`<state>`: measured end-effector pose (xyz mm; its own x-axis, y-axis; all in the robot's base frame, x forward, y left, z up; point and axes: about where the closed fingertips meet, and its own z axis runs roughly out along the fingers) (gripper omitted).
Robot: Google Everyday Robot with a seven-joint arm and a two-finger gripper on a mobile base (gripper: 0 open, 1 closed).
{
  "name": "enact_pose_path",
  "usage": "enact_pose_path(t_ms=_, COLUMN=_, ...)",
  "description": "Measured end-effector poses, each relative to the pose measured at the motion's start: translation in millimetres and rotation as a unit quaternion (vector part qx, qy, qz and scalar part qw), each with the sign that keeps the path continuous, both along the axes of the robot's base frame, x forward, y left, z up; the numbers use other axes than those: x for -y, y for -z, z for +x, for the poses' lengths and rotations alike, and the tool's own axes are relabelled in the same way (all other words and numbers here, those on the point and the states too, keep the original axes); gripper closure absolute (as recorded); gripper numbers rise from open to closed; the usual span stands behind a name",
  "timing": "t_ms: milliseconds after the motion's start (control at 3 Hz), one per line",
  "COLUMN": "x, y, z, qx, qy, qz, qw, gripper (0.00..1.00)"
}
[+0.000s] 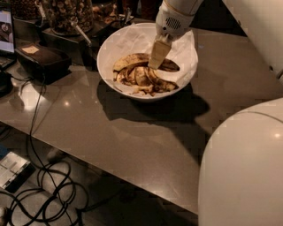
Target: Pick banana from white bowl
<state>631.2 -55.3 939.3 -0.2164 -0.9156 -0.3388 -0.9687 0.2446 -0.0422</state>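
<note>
Gripper (156,64) upper centre of frame, lowered into wide glossy white bowl (107,43), over curved brown-spotted yellow banana (132,59); grip state: cannot tell.

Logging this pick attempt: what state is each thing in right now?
gripper: lowered into the white bowl, tip among the fruit.
banana: within the bowl, under the gripper; whether gripped, cannot tell.
white bowl: upright on the table, paper-lined.
glass jar: upright, filled with snacks.

My claw (155,64) hangs tip-down inside the white bowl (107,46), whose wide, glossy wall rings it. The banana (132,59), curved and yellow with heavy brown spotting, is under the claw, stretching leftward; whether I have it gripped, I cannot tell.
</note>
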Motion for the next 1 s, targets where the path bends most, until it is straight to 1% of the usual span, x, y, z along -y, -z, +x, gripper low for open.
enact_pose_path(t_ms=333, x=-13.8, y=-11.9, z=-27.0, qx=0.010, qy=-0.004, qz=-0.001, qw=0.9999, gripper=1.00)
enact_pose_path(t_ms=667, x=-30.5, y=-23.8, z=-65.4, qx=0.009, qy=-0.025, qz=0.001, qw=0.9997, gripper=1.00)
enact_pose_path(t_ms=1000, x=-31.5, y=-24.8, z=-64.0, qx=0.014, qy=-0.024, qz=0.003, qw=0.9996, gripper=1.00)
